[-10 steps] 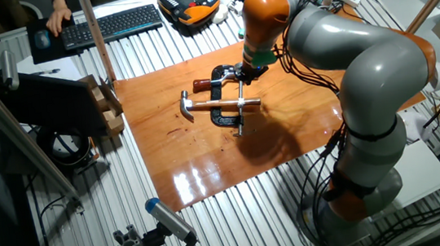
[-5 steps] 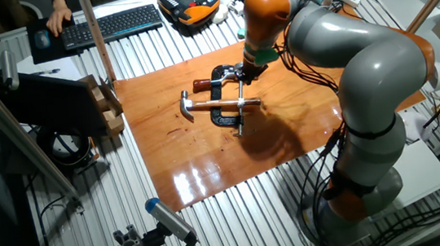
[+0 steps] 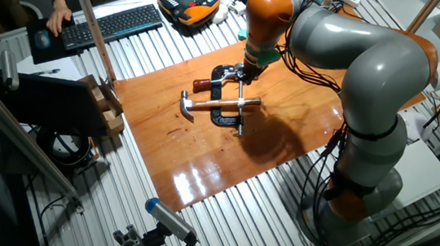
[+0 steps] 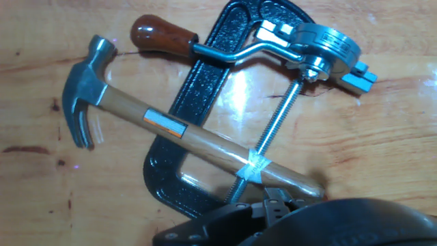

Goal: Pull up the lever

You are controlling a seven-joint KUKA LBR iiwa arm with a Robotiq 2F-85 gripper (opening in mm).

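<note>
Board: an orange-brown wooden board (image 3: 286, 124) lies on the ribbed metal table (image 3: 130, 206).
Clamp: a black C-shaped clamp (image 4: 205, 75) lies flat on the board, near its middle.
Screw: a long thin silver screw (image 4: 280, 116) runs across the opening of the clamp.
Lever: the lever (image 3: 240, 131) is the short crossbar at the near end of the screw, low on the board. In the hand view only a small shiny part (image 4: 276, 199) shows at the bottom edge, behind a dark rounded body (image 4: 328, 222).
Hammer: a hammer (image 4: 171, 126) lies over the clamp and the screw, with the steel head to the left.
Crank: a round metal piece (image 4: 328, 46) sits at the far end of the screw, with a brown wooden knob (image 4: 160, 35) on a bent arm.
Gripper: the gripper (image 3: 242, 75) hangs over the far end of the clamp, well apart from the lever.
Claw state: I cannot tell how far it is open, but it holds nothing.
Behind: a keyboard (image 3: 111, 24) and a hand (image 3: 57, 17) are beyond the board.
</note>
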